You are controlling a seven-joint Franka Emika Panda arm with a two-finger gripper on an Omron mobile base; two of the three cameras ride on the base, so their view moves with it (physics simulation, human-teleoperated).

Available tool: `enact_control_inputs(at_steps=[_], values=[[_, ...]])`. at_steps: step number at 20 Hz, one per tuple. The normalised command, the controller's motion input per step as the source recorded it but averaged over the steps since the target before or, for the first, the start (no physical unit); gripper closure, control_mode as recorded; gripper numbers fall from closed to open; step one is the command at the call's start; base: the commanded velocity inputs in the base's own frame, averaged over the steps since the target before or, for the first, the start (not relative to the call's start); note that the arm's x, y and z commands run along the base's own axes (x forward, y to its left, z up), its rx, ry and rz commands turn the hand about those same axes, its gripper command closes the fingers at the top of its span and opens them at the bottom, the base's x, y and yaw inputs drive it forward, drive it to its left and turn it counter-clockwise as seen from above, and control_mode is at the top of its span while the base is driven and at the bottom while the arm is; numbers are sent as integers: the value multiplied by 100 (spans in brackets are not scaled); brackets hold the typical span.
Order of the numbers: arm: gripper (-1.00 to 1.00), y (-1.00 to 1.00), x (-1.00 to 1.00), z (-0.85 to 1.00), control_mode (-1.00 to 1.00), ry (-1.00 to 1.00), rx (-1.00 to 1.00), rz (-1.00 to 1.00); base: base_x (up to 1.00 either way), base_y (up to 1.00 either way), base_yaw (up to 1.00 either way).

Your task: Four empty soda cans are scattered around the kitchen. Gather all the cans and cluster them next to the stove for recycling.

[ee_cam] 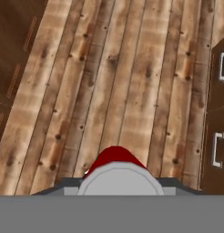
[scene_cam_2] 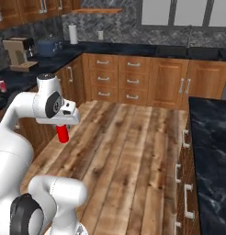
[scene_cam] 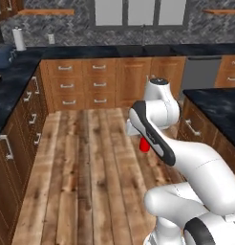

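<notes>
The gripper (scene_cam_2: 63, 127) is pinched on a red can (scene_cam_2: 63, 133), which hangs upright just below the hand, its long axis in line with the fingers and pointing down at the plank floor (scene_cam: 76, 158), well clear of either counter. The arm is folded back on itself, elbow high, hand tucked close to the body over the aisle. No stove is in sight from here, so I judge the carry turns on the base driving on.
</notes>
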Motion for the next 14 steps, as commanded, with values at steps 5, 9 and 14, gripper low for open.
enact_control_inputs(at_steps=[5, 9, 14], values=[[100, 0, 0, 0, 100, 0, 0, 0, 100, 26, -3], [100, 0, 0, 0, 100, 0, 0, 0, 100, 34, -1], [100, 0, 0, 0, 100, 0, 0, 0, 100, 43, 1]])
